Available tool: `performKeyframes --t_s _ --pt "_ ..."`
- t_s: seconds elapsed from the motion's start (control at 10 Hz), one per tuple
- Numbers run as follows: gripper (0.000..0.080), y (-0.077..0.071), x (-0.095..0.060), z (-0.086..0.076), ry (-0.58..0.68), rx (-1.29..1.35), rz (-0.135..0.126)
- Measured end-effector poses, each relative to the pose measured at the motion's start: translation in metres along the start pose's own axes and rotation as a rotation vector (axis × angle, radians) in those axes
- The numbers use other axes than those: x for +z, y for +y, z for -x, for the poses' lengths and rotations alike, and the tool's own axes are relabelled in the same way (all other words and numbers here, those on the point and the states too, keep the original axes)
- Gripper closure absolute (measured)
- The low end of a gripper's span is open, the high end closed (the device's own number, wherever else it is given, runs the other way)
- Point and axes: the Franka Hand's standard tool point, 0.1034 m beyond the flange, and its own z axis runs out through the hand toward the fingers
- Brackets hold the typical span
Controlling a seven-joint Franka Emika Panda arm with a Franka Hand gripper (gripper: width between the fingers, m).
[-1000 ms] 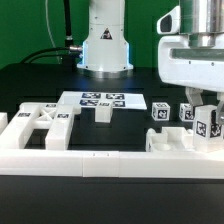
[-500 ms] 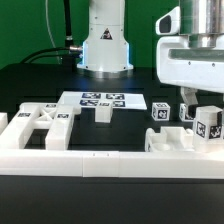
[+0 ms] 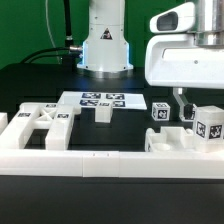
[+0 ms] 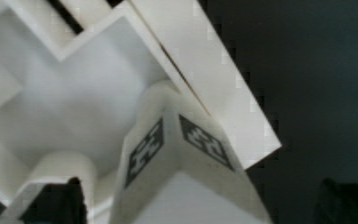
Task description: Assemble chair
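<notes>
Low white border wall (image 3: 70, 160) runs across the front. Behind it, twd ext. view's left, lies the cut-out chair panel (image 3: 40, 122). The marker board (image 3: 100, 99) lies flat farther back, w/ a short bar (image 3: 103, 115) just before it. Behind the wall's right end sit a chunky chair piece (image 3: 175, 142), a tagged block (image 3: 208, 124) and small cubes (image 3: 160, 110). The claw (image 3: 185, 100) hangs above the cubes, nr the tagged block; released or clenched, can't tell.

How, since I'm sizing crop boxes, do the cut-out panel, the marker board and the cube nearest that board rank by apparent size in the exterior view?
1. cut-out panel, though nearest the camera
2. marker board, close, foreshortened
3. cube, clearly smallest
</notes>
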Motion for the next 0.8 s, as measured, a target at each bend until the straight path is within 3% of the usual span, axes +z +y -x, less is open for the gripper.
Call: performKeyframes --t_s 0.2,0.6,0.7,0.8 --pt "0.0151 0.0001 0.0017 0.0005 0.000 -0.169 0.001" --pt "0.0151 0.0040 0.0013 -0.0010 0.007 -0.542 0.036" --pt "0.0239 0.0048 0.0014 -0.0015 0.006 -0.569 0.036" --pt "0.0376 0.0049 0.0017 -0.0014 0.006 -0.561 0.036"
